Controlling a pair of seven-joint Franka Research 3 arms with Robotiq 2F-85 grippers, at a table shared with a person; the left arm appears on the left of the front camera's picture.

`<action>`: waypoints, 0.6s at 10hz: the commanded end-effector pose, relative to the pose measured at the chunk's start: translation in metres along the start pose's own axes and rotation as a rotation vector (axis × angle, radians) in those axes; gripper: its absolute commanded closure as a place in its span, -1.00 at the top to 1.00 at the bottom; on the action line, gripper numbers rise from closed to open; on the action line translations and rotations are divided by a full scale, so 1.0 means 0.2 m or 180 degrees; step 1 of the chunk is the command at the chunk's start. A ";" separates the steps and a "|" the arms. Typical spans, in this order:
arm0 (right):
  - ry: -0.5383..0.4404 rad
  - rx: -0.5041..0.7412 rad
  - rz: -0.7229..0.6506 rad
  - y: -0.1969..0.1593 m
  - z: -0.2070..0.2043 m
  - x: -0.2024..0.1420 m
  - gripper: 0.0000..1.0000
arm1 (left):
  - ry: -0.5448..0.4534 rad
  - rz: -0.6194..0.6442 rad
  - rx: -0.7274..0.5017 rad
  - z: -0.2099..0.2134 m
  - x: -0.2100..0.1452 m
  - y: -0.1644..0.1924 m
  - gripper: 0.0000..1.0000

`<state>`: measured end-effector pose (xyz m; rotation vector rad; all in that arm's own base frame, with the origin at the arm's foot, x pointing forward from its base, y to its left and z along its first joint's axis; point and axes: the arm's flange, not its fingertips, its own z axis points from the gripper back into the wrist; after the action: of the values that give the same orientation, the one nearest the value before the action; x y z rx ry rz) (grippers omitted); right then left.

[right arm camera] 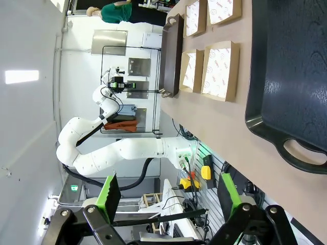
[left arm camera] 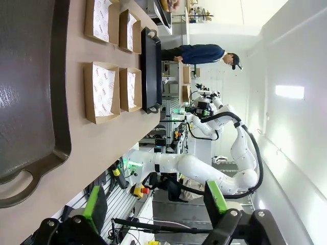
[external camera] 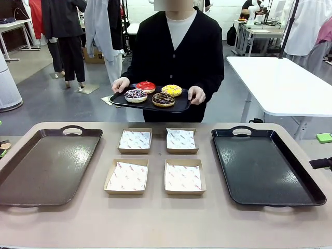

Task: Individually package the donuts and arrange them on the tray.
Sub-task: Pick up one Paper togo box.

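Observation:
At the far side of the table a person holds a small black serving tray [external camera: 181,106] with both hands. On it lie a red-glazed donut [external camera: 146,86], a yellow-glazed donut [external camera: 171,90], a sprinkled chocolate donut [external camera: 136,95] and a dark chocolate donut [external camera: 163,99]. Several open cardboard boxes lined with printed paper [external camera: 127,176] [external camera: 182,177] sit mid-table. A brown tray [external camera: 31,171] lies at the left and a black tray [external camera: 259,171] at the right. My left gripper [left arm camera: 156,204] is open and empty off the table's near edge. My right gripper [right arm camera: 168,196] is likewise open, holding nothing.
The brown tray [left arm camera: 25,76] lies closest in the left wrist view, with the boxes [left arm camera: 102,92] beyond it. The black tray [right arm camera: 286,66] is nearest in the right wrist view, boxes [right arm camera: 219,69] past it. A white table [external camera: 280,83] stands behind at the right.

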<state>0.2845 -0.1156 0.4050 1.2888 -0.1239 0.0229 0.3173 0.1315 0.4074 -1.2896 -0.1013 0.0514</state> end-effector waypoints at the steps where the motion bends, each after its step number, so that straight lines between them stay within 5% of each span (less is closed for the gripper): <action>1: -0.0022 -0.0014 -0.0023 -0.01 0.00 0.00 1.00 | -0.0023 -0.0002 -0.0037 0.00 0.00 0.00 1.00; 6: -0.0022 -0.0014 -0.0023 -0.01 0.00 0.00 1.00 | -0.0023 -0.0002 -0.0037 0.00 0.00 0.00 1.00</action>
<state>0.2845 -0.1156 0.4050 1.2888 -0.1239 0.0229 0.3173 0.1315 0.4074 -1.2896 -0.1013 0.0514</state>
